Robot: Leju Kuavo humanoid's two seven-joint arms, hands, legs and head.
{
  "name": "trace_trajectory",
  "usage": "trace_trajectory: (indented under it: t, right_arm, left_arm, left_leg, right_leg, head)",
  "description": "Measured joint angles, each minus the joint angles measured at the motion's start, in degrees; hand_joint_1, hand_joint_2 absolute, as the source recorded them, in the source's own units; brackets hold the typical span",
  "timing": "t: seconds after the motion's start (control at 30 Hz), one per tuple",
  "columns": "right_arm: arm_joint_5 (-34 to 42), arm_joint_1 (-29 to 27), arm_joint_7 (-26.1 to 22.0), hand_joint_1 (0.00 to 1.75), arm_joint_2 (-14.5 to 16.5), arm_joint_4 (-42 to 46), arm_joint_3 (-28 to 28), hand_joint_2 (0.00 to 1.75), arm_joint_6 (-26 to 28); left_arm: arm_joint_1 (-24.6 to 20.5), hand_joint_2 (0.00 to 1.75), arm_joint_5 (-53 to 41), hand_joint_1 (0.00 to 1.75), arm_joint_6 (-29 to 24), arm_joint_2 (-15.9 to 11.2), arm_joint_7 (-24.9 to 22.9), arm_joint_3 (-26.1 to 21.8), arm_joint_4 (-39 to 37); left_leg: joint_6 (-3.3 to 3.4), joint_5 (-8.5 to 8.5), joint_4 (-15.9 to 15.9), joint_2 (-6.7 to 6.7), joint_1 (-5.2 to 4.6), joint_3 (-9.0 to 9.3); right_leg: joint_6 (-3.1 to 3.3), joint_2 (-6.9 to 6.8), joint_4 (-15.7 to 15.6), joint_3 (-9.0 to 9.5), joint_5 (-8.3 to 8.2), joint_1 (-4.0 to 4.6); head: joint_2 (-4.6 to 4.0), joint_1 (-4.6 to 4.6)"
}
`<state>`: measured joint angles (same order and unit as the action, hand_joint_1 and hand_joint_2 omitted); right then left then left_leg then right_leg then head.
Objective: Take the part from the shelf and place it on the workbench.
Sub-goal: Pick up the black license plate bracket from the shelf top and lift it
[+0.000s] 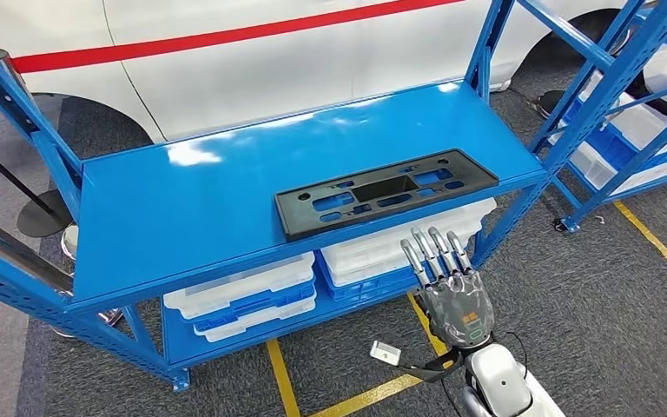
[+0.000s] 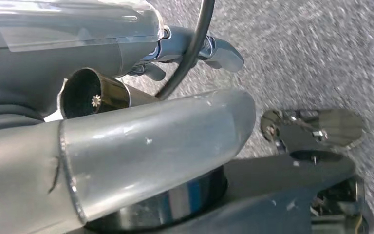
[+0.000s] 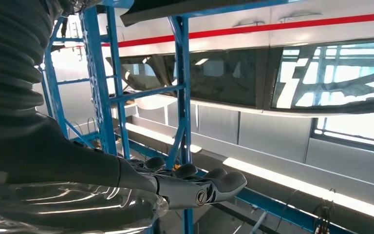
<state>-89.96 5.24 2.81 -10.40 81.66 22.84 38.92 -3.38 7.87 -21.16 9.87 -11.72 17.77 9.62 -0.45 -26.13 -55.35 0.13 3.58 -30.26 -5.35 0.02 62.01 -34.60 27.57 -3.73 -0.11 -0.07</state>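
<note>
A long black plastic part (image 1: pixel 386 191) with several rectangular cut-outs lies flat on the blue shelf (image 1: pixel 191 204), close to its front edge on the right side. My right hand (image 1: pixel 448 283) is raised just in front of and below the shelf's edge, under the part's right half, with its fingers straight, apart and pointing up. It holds nothing. In the right wrist view the right hand (image 3: pixel 195 187) has its fingers stretched out beside the blue shelf post (image 3: pixel 182 87), and the part (image 3: pixel 185 7) shows as a dark edge.
White plastic bins (image 1: pixel 243 295) sit in blue trays on the lower shelf. A white car with a red stripe (image 1: pixel 226 52) stands behind the shelf. A second blue rack (image 1: pixel 625 95) with bins is at the right. Yellow floor lines (image 1: pixel 282 378) cross the grey carpet.
</note>
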Motion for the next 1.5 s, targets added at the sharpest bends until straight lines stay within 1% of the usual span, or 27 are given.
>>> trace_trajectory:
  t: [0.03,0.07,0.13,0.2,0.27,0.33,0.37,0.4,0.43,0.47,0.53,0.57,0.67,0.73,0.83,0.9,0.93,0.97,1.0,1.07,1.13,1.23,1.3,1.37,1.4,1.43,1.5]
  right_arm:
    - [0.00,0.08,0.00,0.00,0.11,-0.23,0.11,1.75,-0.01]
    - [0.00,0.11,-0.01,0.00,0.24,-0.46,0.23,1.75,-0.01]
    - [0.00,0.14,-0.04,0.00,0.44,-0.82,0.41,1.75,-0.01]
    - [0.00,0.23,-0.05,0.00,0.58,-1.00,0.49,1.75,0.01]
    - [0.00,0.37,-0.07,0.00,0.77,-1.07,0.51,1.75,0.01]
    - [0.00,0.46,-0.16,0.00,1.00,-1.25,0.55,1.75,0.01]
    - [0.00,0.48,-0.26,0.00,1.13,-1.38,0.58,1.75,0.01]
    - [0.00,0.48,-0.37,0.00,1.21,-1.50,0.61,1.75,0.01]
    - [0.00,0.51,-0.50,0.00,1.29,-1.59,0.63,1.75,0.01]
    - [0.00,0.57,-0.68,0.00,1.37,-1.65,0.66,1.75,0.01]
    - [0.00,0.74,-1.10,0.00,1.57,-1.72,0.74,1.75,0.01]
    - [0.00,0.83,-1.35,0.00,1.69,-1.76,0.79,1.75,0.01]
    - [0.00,0.97,-2.03,0.00,1.95,-1.96,1.00,1.75,0.01]
    - [0.00,1.12,-2.26,0.00,2.07,-2.10,1.18,1.75,0.01]
    - [0.14,1.44,-2.61,0.00,2.14,-2.57,1.36,1.75,0.01]
    - [0.46,1.49,-3.06,0.00,2.20,-3.07,1.63,1.75,0.01]
    - [0.63,1.55,-3.32,0.00,2.26,-3.37,1.84,1.75,0.01]
    - [0.73,1.68,-3.55,0.00,2.34,-3.69,2.05,1.75,0.01]
    - [0.81,1.88,-3.78,0.00,2.43,-4.00,2.23,1.75,0.01]
    - [0.96,2.46,-4.07,0.00,2.63,-4.62,2.58,1.75,0.01]
    - [1.22,2.94,-4.33,0.00,2.83,-5.31,2.98,1.75,0.01]
    - [1.50,3.28,-4.67,0.00,3.11,-6.33,3.53,1.75,0.01]
    - [1.63,3.68,-4.81,0.00,3.44,-6.99,3.84,1.75,0.01]
    - [1.75,4.12,-5.05,0.00,3.71,-8.06,4.34,1.75,0.01]
    - [1.78,4.23,-5.16,0.00,3.81,-8.66,4.65,1.75,0.01]
    - [1.79,4.31,-5.23,0.00,3.88,-9.23,4.94,1.75,0.01]
    - [1.86,4.54,-5.26,0.00,4.03,-10.11,5.40,1.75,0.01]
  left_arm:
    - [-0.05,0.00,-0.01,0.00,-0.04,-0.02,0.00,0.00,0.00]
    - [-0.08,0.00,-0.01,0.00,-0.10,-0.03,0.00,0.00,0.00]
    - [-0.05,0.00,-0.01,0.00,-0.19,0.01,-0.02,0.00,0.00]
    - [0.01,0.00,0.01,0.00,-0.20,0.02,-0.04,0.00,0.00]
    - [-0.05,0.00,0.02,0.00,-0.21,0.02,-0.04,0.00,0.00]
    - [-0.06,0.00,0.02,0.00,-0.22,0.00,-0.05,0.00,0.00]
    - [-0.01,0.00,0.03,0.00,-0.22,0.00,-0.06,0.00,0.00]
    - [0.06,0.00,0.03,0.00,-0.22,0.00,-0.07,0.00,0.00]
    - [0.11,0.00,0.03,0.00,-0.24,0.00,-0.08,0.00,0.00]
    - [0.14,0.00,0.04,0.00,-0.26,0.00,-0.09,0.00,0.00]
    - [0.12,0.00,0.04,0.00,-0.36,-0.06,-0.10,-0.02,0.00]
    - [0.07,0.00,0.04,0.00,-0.39,-0.08,-0.11,-0.03,0.00]
    - [0.00,0.00,0.04,0.00,-0.42,-0.10,-0.20,-0.04,0.00]
    - [0.04,0.00,0.04,0.00,-0.40,-0.07,-0.25,-0.04,0.00]
    - [-0.03,0.00,0.03,0.00,-0.36,0.03,-0.26,-0.04,0.00]
    - [0.02,0.00,0.04,0.00,-0.35,0.04,-0.27,-0.04,0.00]
    - [0.04,0.00,0.04,0.00,-0.34,0.04,-0.27,-0.04,0.00]
    - [0.03,0.00,0.03,0.00,-0.32,0.04,-0.28,-0.04,0.00]
    - [0.02,0.00,0.03,0.00,-0.31,0.08,-0.28,-0.04,0.00]
    - [-0.04,0.00,0.02,0.00,-0.27,0.16,-0.30,-0.04,0.00]
    - [-0.05,0.00,0.01,0.00,-0.20,0.24,-0.36,-0.04,0.00]
    - [-0.10,0.00,0.00,0.00,-0.11,0.34,-0.43,-0.04,0.00]
    - [-0.10,0.00,0.00,0.00,-0.10,0.36,-0.45,-0.04,0.00]
    - [-0.05,0.00,0.00,0.00,-0.01,0.36,-0.53,-0.04,0.00]
    - [-0.01,0.00,0.00,0.00,0.05,0.35,-0.57,-0.04,0.00]
    - [0.04,0.00,-0.01,0.00,0.10,0.34,-0.60,-0.04,0.00]
    - [0.06,0.00,-0.02,0.00,0.17,0.33,-0.62,-0.04,0.00]
  left_leg:
    - [-0.75,-0.53,-0.85,-0.11,0.10,-0.22]
    - [-1.39,-0.93,-1.47,-0.24,0.02,-0.44]
    - [-2.15,-1.12,-1.89,-0.41,-0.15,-0.67]
    - [-2.46,-1.71,-2.44,-0.36,0.13,-0.96]
    - [-2.11,-4.40,-6.90,-0.19,0.11,-3.05]
    - [-1.34,-8.04,-15.15,-0.14,-0.56,-7.14]
    - [-0.94,-9.03,-18.57,-0.15,-0.95,-8.96]
    - [-0.45,-8.91,-20.15,-0.15,-1.33,-9.93]
    - [0.16,-7.70,-19.55,-0.16,-1.71,-9.87]
    - [0.91,-5.59,-16.71,-0.18,-2.11,-8.74]
    - [2.44,-1.97,-9.41,-0.27,-2.94,-5.63]
    - [2.84,-1.16,-6.83,-0.31,-3.26,-4.55]
    - [2.91,-1.15,-4.84,-0.33,-3.50,-3.89]
    - [3.27,-0.84,-4.08,-0.27,-3.24,-3.51]
    - [3.69,-0.68,-3.59,-0.19,-3.16,-3.20]
    - [3.77,-0.77,-3.60,-0.20,-3.30,-3.14]
    - [3.79,-0.85,-3.61,-0.23,-3.37,-3.05]
    - [3.76,-0.93,-3.61,-0.27,-3.43,-2.87]
    - [3.71,-1.05,-3.61,-0.31,-3.49,-2.66]
    - [3.43,-1.25,-3.62,-0.34,-3.69,-2.45]
    - [2.99,-1.29,-3.56,-0.30,-3.73,-2.50]
    - [2.17,-2.00,-4.14,-0.28,-3.79,-2.52]
    - [1.67,-4.58,-8.49,-0.31,-3.67,-4.44]
    - [1.08,-7.67,-15.74,-0.31,-3.26,-8.22]
    - [0.79,-8.19,-18.21,-0.30,-3.02,-9.67]
    - [0.51,-7.60,-18.74,-0.29,-2.80,-10.20]
    - [-0.05,-3.69,-13.54,-0.27,-2.34,-8.07]
  right_leg:
    - [-0.10,0.25,-2.44,1.15,-0.77,-0.14]
    - [0.21,0.50,-3.51,1.64,-0.83,-0.17]
    - [1.84,0.88,-2.61,1.08,-0.25,0.14]
    - [3.13,0.80,-2.09,0.82,-0.05,0.31]
    - [4.14,0.64,-2.12,0.86,0.01,0.71]
    - [4.77,0.43,-2.11,0.91,0.14,1.38]
    - [4.99,0.38,-2.09,0.94,0.22,1.78]
    - [5.21,0.36,-2.06,1.04,0.32,2.18]
    - [5.39,0.39,-2.04,1.22,0.44,2.56]
    - [5.52,0.44,-2.02,1.48,0.59,2.88]
    - [5.59,0.54,-1.93,1.81,0.89,3.34]
    - [5.45,0.59,-1.87,1.77,0.96,3.44]
    - [4.58,0.65,-2.12,1.56,0.88,3.41]
    - [3.97,0.49,-1.23,1.28,1.73,3.33]
    - [3.26,0.28,7.64,-3.07,6.16,3.11]
    - [3.00,0.27,12.79,-6.01,7.29,2.98]
    - [3.02,0.26,12.42,-6.06,6.23,2.97]
    - [3.17,0.26,9.82,-4.97,4.24,2.98]
    - [3.48,0.24,5.74,-3.13,1.98,3.07]
    - [4.31,0.12,-1.00,0.02,-0.54,3.48]
    - [4.88,0.10,-2.90,0.82,-0.62,3.89]
    - [5.61,0.07,-4.20,1.63,-1.08,3.41]
    - [6.08,-0.09,-5.10,2.38,-1.39,2.95]
    - [6.25,-0.11,-5.20,2.51,-1.32,2.88]
    - [6.19,-0.10,-5.13,2.52,-1.22,2.82]
    - [6.03,-0.07,-4.99,2.54,-1.06,2.69]
    - [5.40,0.07,-4.40,2.60,-0.55,2.26]
  head:
    - [0.00,0.03]
    - [0.00,0.04]
    - [0.00,0.04]
    - [0.00,0.00]
    - [0.00,-0.04]
    - [0.00,-0.04]
    - [0.00,-0.03]
    - [0.00,-0.03]
    - [0.00,-0.03]
    - [0.00,-0.03]
    - [0.00,0.00]
    - [0.00,0.01]
    - [0.00,0.03]
    - [0.00,0.07]
    - [0.00,0.11]
    - [0.00,0.11]
    - [0.00,0.11]
    - [0.00,0.11]
    - [0.00,0.11]
    - [0.00,0.10]
    - [0.00,0.08]
    - [0.00,0.07]
    - [0.00,-0.01]
    - [0.00,-0.05]
    - [0.00,-0.05]
    - [0.00,-0.05]
    - [0.00,-0.05]
